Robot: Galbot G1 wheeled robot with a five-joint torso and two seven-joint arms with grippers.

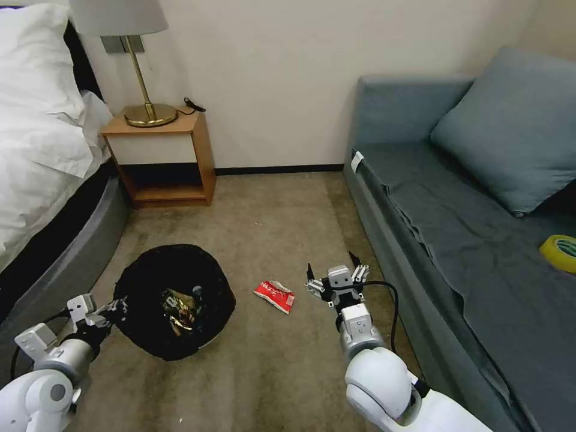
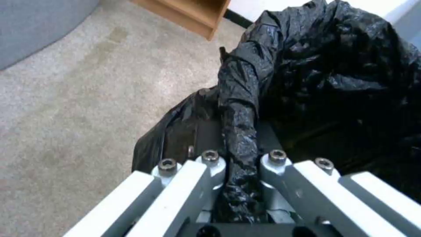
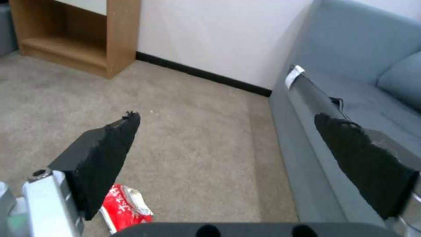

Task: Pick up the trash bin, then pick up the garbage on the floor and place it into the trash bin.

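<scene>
I see left gripper clenched on trash bin rim | right gripper spread wide, empty | red-and-white packet on carpet between them, near right gripper

We see beige carpet, a plain cream wall with dark skirting, a wooden nightstand bearing a brass lamp, a white-sheeted bed, and a grey-blue sofa with cushion
</scene>
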